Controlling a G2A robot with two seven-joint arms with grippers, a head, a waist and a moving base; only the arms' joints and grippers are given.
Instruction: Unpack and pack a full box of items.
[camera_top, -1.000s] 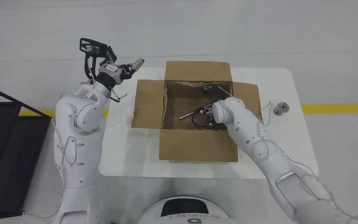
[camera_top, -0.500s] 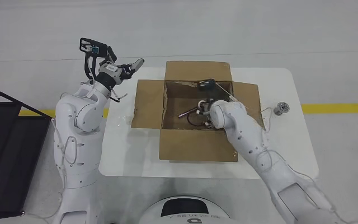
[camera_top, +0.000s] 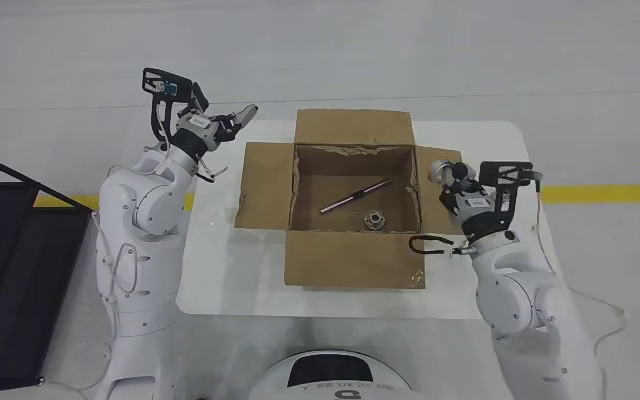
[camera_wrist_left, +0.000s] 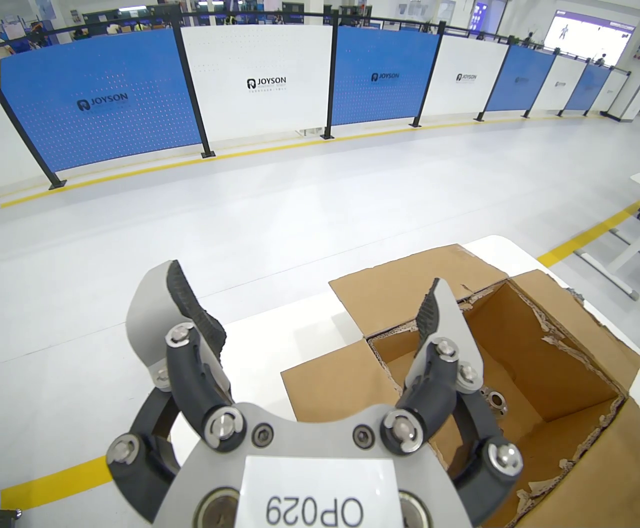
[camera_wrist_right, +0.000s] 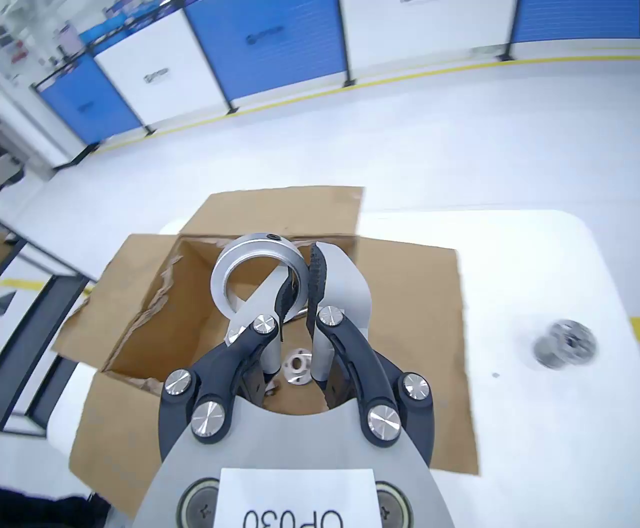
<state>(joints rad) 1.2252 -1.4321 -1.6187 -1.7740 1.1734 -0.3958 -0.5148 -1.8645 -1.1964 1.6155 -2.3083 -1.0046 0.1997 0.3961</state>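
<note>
The right hand (camera_wrist_right: 305, 280) is closed on a silver metal ring (camera_wrist_right: 250, 247). One finger sits inside the hoop and the other outside, so the ring's wall is pinched between the pads and the ring stands up past the fingertips. In the top view this hand (camera_top: 443, 172) and the ring (camera_top: 437, 170) are over the outer end of the right flap of the open cardboard box (camera_top: 355, 128), clear of the box floor.

The left hand (camera_wrist_left: 305, 295) is spread wide with nothing between its fingers. It is raised near the far left corner of the white surface (camera_top: 215, 260), beside the box (camera_wrist_left: 410, 280).

The top view shows the box floor plainly. A thin rod (camera_top: 354, 195) lies slantwise there, and a small flanged metal disc (camera_top: 375, 217) sits apart from it, nearer the robot. The right wrist view shows the disc (camera_wrist_right: 296, 367) between the hand's fingers, low in the box (camera_wrist_right: 415, 300). It also shows a blurred round metal piece (camera_wrist_right: 565, 345) on the surface (camera_wrist_right: 540, 280), well beyond the right flap. The left wrist view shows the disc (camera_wrist_left: 497, 400) beside a finger.

Each hand's base carries a white label with dark print (camera_wrist_left: 305, 495) (camera_wrist_right: 295, 500). The fence panels (camera_wrist_left: 265, 82) behind the surface carry logos.
</note>
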